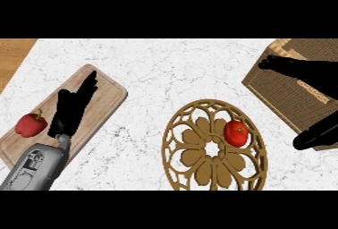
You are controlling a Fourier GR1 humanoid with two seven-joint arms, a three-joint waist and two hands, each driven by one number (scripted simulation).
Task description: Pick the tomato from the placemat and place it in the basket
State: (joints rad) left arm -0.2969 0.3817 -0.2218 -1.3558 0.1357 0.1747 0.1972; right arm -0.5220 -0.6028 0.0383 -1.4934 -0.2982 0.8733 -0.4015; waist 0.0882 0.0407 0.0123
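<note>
The tomato (235, 133) lies on the round openwork placemat (191, 152) on the white counter (171, 71). The basket (284, 96) sits at far right, beneath the right hand (307, 74), fingers extended and holding nothing. The left hand (74, 107), fingers straight, hangs over the cutting board (109, 96) beside a red pepper (30, 125).

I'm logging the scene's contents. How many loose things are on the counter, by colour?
Red: 2, the tomato and the pepper
Brown or tan: 3, the placemat, the board and the basket
Total: 5
</note>
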